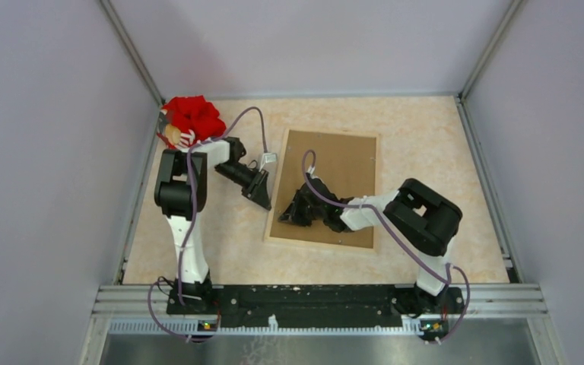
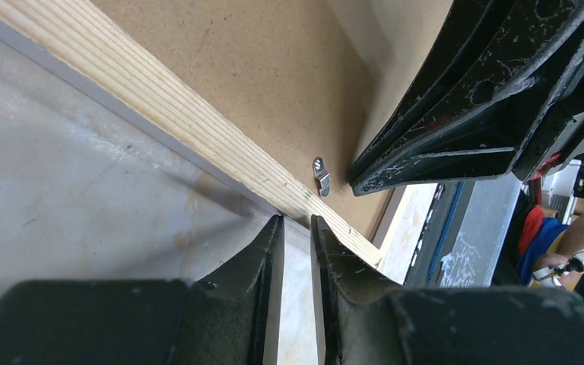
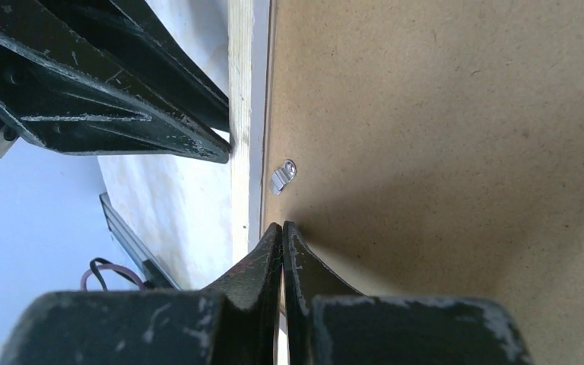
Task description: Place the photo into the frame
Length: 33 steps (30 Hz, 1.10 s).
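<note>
The pale marbled table (image 1: 441,251) is being shown from above, walled in on the left, right and far sides. The frame (image 1: 315,242) is being seen lying flat, with its back up, in the middle of the table and slightly turned. Its light wooden rails are being filled by a plain brown backing board (image 1: 350,163). The left gripper (image 2: 296,222) is being brought in low from the left side and is being kept at the outer edge of the frame's left rail. Its jaws are being held only narrowly apart, with bare table visible through the gap and nothing gripped between them. Whether its tips are actually touching the rail cannot be told, since the edge is being cut off by the fingers in the wrist view. The right gripper (image 3: 282,226) is being reached across from the right. It is being held clenched, tips together on nothing, and is being pressed down onto the backing board just inside the same left rail. The two grippers are thus being kept close together, with the rail between them. A red bundle (image 1: 194,118) is being left in the far left corner, well apart from the frame. A small metal clip (image 3: 283,176) is being seen on the board beside the rail, just beyond the right gripper's tips.
</note>
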### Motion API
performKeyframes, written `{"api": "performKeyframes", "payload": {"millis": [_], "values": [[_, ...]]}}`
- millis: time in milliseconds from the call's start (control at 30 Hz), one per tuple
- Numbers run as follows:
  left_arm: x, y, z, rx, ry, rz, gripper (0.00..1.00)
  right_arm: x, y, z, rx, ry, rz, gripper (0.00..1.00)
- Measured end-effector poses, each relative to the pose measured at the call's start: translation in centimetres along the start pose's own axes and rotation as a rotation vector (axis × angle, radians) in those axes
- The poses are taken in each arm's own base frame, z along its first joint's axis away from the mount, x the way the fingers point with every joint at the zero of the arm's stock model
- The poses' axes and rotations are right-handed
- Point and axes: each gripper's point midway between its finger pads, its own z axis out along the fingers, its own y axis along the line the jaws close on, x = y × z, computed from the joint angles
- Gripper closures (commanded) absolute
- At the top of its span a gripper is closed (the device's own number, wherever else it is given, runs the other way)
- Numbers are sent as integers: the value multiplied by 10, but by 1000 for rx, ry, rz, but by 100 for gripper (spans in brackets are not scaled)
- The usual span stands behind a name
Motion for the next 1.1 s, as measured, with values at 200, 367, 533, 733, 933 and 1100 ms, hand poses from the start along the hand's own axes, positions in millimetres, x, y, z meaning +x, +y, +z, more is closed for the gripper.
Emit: {"api": "performKeyframes", "payload": {"millis": [200, 367, 533, 733, 933, 1100], "values": [[0, 1, 0, -6, 1, 3, 76, -6, 2, 4, 8, -21, -11, 100], [0, 2, 0, -8, 1, 5, 76, -10, 3, 6, 18, -31, -27, 100], [0, 2, 0, -8, 1, 4, 77, -12, 4, 8, 22, -37, -37, 100], [0, 2, 0, -8, 1, 4, 77, -12, 4, 9, 23, -38, -37, 100], [0, 2, 0, -8, 2, 5, 77, -12, 5, 11, 17, -39, -37, 100], [0, 2, 0, -8, 2, 5, 77, -14, 8, 12, 11, -39, -38, 100]]}}
